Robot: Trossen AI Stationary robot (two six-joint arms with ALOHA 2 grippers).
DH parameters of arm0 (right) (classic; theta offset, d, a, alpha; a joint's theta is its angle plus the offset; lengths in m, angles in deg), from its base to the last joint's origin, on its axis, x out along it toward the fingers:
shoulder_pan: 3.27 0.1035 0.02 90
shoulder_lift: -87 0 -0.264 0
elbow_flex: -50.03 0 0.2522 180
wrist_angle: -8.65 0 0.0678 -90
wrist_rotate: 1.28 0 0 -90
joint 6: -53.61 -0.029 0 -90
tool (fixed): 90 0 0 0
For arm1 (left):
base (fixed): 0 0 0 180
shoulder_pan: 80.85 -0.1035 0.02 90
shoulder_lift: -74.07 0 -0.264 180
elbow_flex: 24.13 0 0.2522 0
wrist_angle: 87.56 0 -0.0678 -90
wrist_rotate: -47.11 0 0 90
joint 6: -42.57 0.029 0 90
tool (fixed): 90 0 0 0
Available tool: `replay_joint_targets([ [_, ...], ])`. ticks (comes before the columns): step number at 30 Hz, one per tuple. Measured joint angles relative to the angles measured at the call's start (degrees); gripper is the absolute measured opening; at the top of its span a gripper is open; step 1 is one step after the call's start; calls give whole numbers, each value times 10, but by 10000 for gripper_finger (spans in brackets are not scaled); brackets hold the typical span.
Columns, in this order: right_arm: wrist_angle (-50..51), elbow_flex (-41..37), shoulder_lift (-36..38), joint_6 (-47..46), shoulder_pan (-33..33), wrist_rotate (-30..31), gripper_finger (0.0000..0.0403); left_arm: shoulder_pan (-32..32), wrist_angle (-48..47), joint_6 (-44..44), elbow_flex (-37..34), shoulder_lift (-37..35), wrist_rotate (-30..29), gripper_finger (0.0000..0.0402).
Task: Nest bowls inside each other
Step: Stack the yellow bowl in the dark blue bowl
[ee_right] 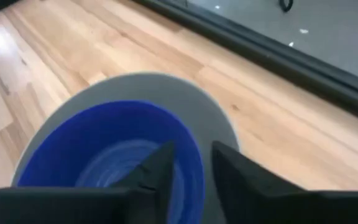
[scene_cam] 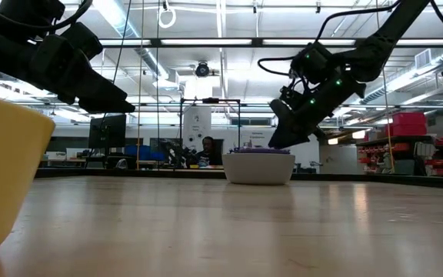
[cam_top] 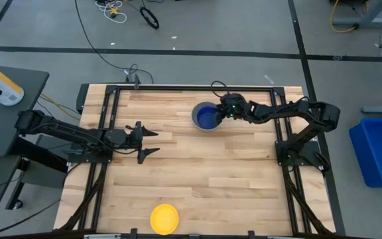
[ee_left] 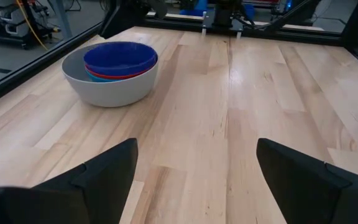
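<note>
The grey bowl stands on its base on the far middle of the table. Nested in it are a red bowl, a light blue one and, on top, the dark blue bowl. My right gripper is open over the stack's right side. One finger is inside the dark blue bowl and the other outside its rim, with gaps showing on both sides. A yellow bowl sits alone at the near edge. My left gripper waits open at the left.
Bare wood lies between the stack and the yellow bowl. Black frame rails run along the table's far, left and right sides. In the low view the yellow bowl fills the left foreground. A person sits far behind the table.
</note>
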Motion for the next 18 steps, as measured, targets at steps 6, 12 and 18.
replay_joint_targets([
  [6, -40, 0, 0, 7, -2, 2, 223, 0, 0, 0, 0, 0, 0, 336],
  [12, -104, 0, 0, 7, 25, 2, 243, 8, 1, -28, 0, 4, 49, 336],
  [18, -136, 0, 1, 13, 95, 2, 230, 102, 7, -87, 0, 36, 72, 336],
])
